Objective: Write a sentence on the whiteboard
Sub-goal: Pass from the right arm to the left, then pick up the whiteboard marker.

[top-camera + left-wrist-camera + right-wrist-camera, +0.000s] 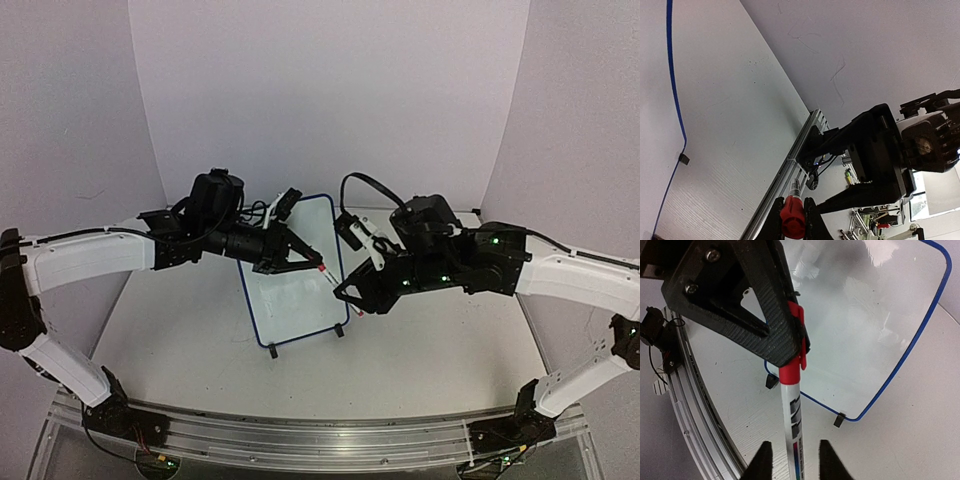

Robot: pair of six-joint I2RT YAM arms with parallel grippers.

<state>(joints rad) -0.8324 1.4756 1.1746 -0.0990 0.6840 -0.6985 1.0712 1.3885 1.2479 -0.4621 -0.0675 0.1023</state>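
Red ink is nowhere on the board (875,330): its white face inside the blue frame shows only glare and faint smudges, so I judge that no word of the sentence is written yet. The board stands on its two black feet (839,420) about the middle of the tabletop (420,370), with its top toward the far edge. Both arms meet at its right edge, with the marker (794,425) stretched between them. The left gripper (792,220) is clamped on the red cap (790,374), one jaw pressed against each side of it. The right gripper (796,455) has the white barrel running between its fingers (762,462). Its wrist view shows a sliver of space on either side of the barrel, so I cannot tell whether it is really squeezing or only straddling it. The cap is seated on the barrel, with no tip showing. That puts the job in its preparation stage: the tool is in hand but not ready to mark. By my estimate nearly everything is left to do. The cap must come off, most likely by the two arms pulling apart along the barrel. The bare tip must then be brought down to the white face, and every word must be written out. The board looks light on its small feet, so pressing too hard could make it slide or tip.
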